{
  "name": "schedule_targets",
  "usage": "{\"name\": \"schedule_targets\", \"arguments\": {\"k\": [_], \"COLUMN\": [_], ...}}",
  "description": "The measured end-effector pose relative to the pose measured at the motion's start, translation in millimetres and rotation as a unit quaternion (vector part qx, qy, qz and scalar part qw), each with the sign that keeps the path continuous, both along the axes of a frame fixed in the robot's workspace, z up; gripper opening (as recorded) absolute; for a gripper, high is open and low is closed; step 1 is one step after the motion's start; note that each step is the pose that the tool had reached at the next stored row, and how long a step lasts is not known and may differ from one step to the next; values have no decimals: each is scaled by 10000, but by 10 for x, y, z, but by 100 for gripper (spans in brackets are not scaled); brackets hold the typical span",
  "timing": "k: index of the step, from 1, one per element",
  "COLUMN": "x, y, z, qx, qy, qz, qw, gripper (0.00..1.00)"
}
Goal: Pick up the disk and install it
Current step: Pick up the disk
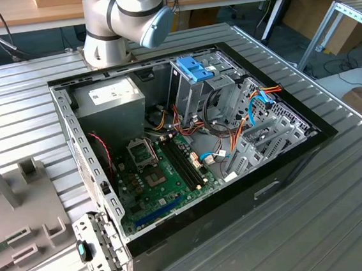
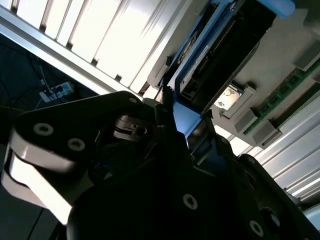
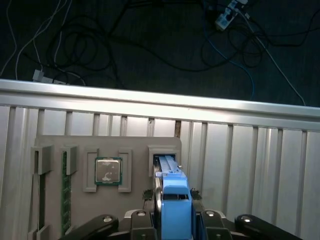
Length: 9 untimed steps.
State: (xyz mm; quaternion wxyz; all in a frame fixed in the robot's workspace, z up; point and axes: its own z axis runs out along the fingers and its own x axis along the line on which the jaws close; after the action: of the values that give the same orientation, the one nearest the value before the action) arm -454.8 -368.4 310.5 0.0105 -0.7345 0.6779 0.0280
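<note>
Disk stands on edge in a slot of the grey moulded holder on the ribbed aluminium table. The gripper straddles it, its dark fingers pressed against the smooth light-blue plastic frame from both sides. By my reading the grasp is made but the lift is not, and the open computer case with its bare metal drive cage has yet to receive the flat, hard-edged drive.

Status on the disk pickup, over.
Gripper down over disk, grip unconfirmed. Disk on edge in grey tray slot. Processor seated alongside, apart from it.
</note>
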Motion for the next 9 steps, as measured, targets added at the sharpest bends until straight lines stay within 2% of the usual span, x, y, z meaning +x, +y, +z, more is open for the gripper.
{"name": "schedule_targets", "arguments": {"k": [9], "x": [0], "y": [5], "z": [0], "qx": [0], "qy": [0], "qz": [0], "qw": [10000], "gripper": [36]}}
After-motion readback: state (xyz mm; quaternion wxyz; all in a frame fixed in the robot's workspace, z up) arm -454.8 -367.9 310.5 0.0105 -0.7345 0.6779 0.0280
